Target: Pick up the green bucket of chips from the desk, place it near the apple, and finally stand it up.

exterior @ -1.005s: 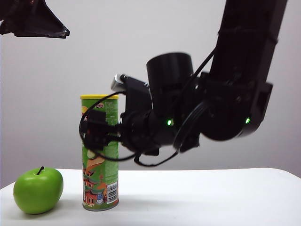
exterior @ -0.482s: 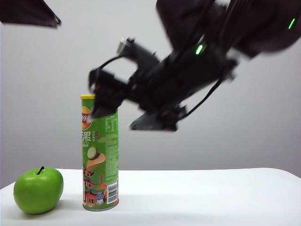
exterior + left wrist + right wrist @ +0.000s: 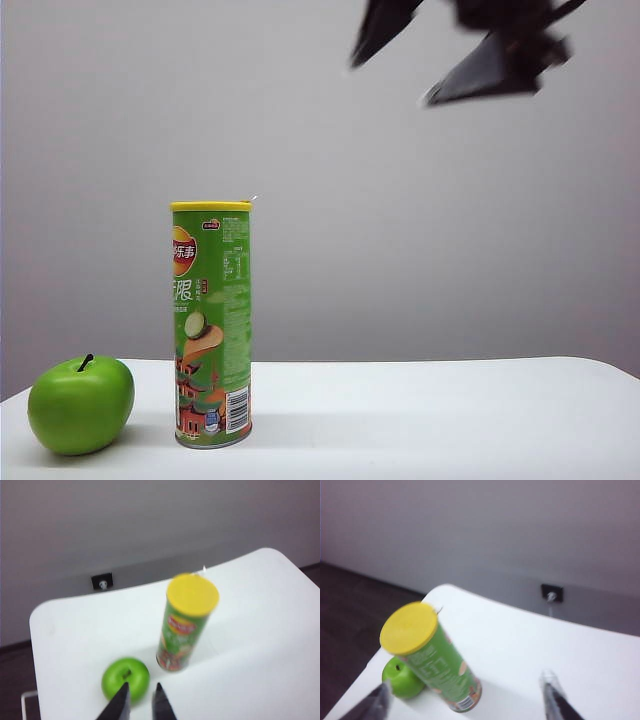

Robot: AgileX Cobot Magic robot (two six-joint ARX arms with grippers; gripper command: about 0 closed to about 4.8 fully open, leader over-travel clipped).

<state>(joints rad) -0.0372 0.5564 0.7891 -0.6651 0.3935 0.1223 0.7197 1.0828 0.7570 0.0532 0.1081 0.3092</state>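
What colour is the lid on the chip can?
Yellow; the lid of the chip can shows best in the left wrist view.

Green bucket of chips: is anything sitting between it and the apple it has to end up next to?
Nothing visible. The green bucket of chips stands upright on the desk, right beside the apple, bare tabletop between them. Both end effectors, left and right, are raised clear, holding nothing.

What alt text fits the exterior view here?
A green bucket of chips stands upright on the white desk beside a green apple; the right gripper hangs high above, holding nothing.
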